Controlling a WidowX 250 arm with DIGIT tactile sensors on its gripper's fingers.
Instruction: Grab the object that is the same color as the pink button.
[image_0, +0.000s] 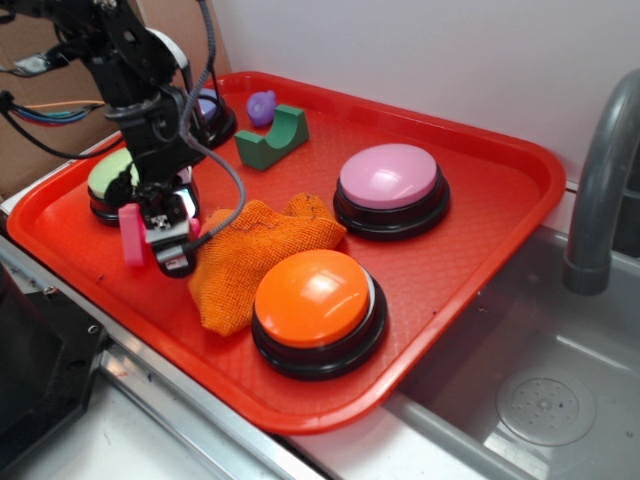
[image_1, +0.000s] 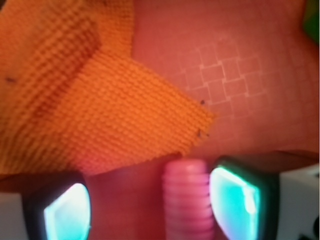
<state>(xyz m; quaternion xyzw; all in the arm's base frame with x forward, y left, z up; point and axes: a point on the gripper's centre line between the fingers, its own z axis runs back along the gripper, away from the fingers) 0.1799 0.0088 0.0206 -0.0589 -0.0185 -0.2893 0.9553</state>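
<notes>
Pink bolt (image_1: 187, 200), ribbed shaft lying against one pad (image_1: 235, 200) of gripper (image_1: 145, 205), jaws apart and apparently not yet clamped, low over red tray (image_0: 480, 240) beside orange cloth (image_0: 250, 250), well apart from matching pink button (image_0: 388, 178).

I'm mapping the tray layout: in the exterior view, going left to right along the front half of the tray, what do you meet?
Pink bolt at the gripper → orange cloth → orange-topped button. Farther back and further right stands the pink button.
</notes>
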